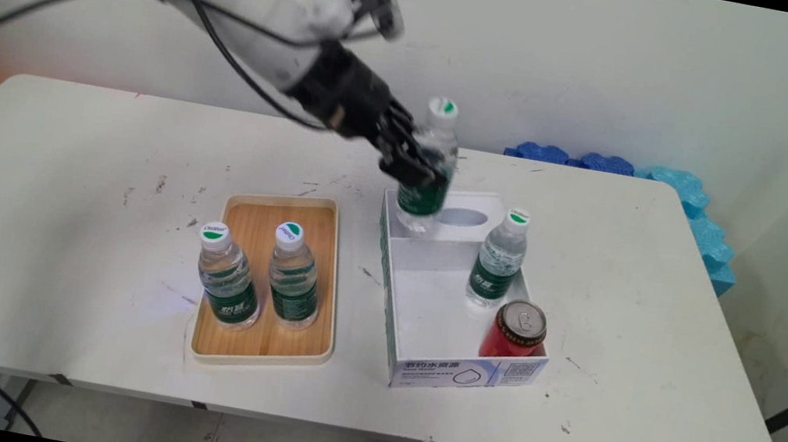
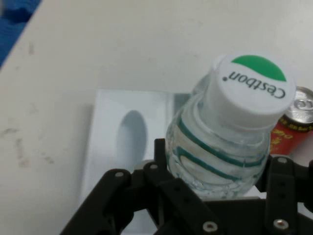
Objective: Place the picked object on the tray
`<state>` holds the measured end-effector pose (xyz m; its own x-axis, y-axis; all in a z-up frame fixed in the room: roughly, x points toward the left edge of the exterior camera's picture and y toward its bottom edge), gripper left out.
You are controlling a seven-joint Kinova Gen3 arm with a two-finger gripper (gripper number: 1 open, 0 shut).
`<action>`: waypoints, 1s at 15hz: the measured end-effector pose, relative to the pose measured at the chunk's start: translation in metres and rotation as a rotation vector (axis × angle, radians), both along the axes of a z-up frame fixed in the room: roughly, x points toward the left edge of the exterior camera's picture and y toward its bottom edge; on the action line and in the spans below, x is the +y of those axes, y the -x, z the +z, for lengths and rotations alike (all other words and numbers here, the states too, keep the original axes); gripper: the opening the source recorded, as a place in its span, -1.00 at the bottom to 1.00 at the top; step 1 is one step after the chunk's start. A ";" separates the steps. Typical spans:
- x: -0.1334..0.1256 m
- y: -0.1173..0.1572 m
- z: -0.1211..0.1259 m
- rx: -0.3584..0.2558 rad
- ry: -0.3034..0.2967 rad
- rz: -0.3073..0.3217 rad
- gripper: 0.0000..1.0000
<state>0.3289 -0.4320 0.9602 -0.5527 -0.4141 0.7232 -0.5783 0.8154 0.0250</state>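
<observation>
The claw [image 1: 425, 167] is clamped round the middle of a water bottle [image 1: 430, 171], holding it upright in the air over the far end of the white box [image 1: 428, 302]. Below it in the box stand a second bottle [image 1: 499, 260] and a red can [image 1: 517, 331]. Two bottles [image 1: 261, 279] stand on the wooden tray [image 1: 324, 222] beside the box on the surface [image 1: 50, 198]. The held bottle's cap [image 2: 252, 90] reads "Cestbon"; the box front carries Chinese print, perhaps about saving water.

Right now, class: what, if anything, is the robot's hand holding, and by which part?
The hand holds a water bottle by the middle of its body, at the green label, above the white box.
</observation>
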 end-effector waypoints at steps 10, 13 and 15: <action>-0.016 -0.105 0.052 -0.066 -0.004 0.035 -1.00; -0.013 -0.132 0.045 -0.082 -0.012 0.040 -1.00; -0.010 -0.145 0.036 -0.090 -0.018 0.034 -1.00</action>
